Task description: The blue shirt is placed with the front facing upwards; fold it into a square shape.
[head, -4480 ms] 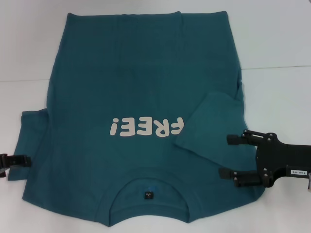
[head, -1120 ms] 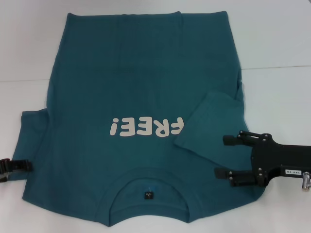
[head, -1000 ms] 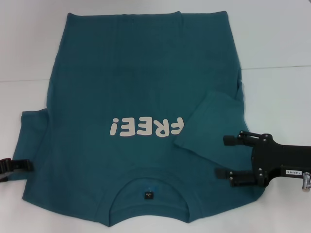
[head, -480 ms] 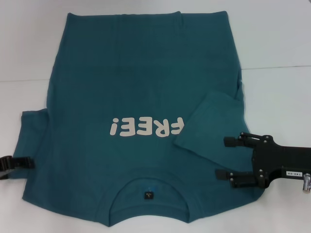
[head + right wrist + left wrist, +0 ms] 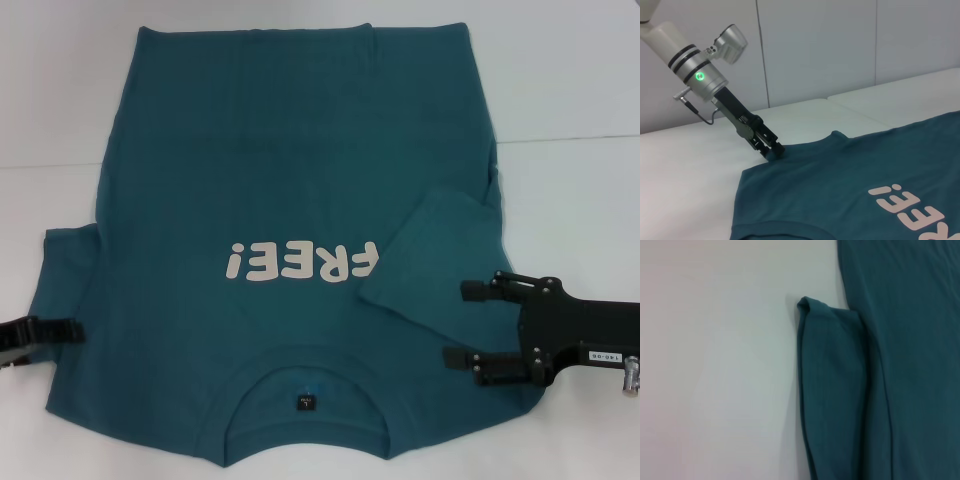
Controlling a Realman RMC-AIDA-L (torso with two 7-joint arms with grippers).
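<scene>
The blue shirt (image 5: pixel 290 180) lies flat on the white table (image 5: pixel 570 80), white "FREE!" lettering up and its collar (image 5: pixel 305 385) toward me. Its right sleeve (image 5: pixel 435 260) is folded inward onto the body. The left sleeve (image 5: pixel 65 270) lies partly tucked under the body; the left wrist view shows that sleeve (image 5: pixel 830 390) beside the body. My left gripper (image 5: pixel 62 328) reaches over the left sleeve's outer edge; the right wrist view shows the left gripper (image 5: pixel 774 149) tip down on the cloth. My right gripper (image 5: pixel 455 323) is open over the shirt's right shoulder edge, holding nothing.
A seam (image 5: pixel 570 138) crosses the white table at the right. Bare table lies on both sides of the shirt and beyond its hem. White wall panels (image 5: pixel 815 50) stand behind the table.
The left gripper has lowered slightly at the left sleeve's edge. The right gripper shifted slightly and holds still. The shirt has not moved.
</scene>
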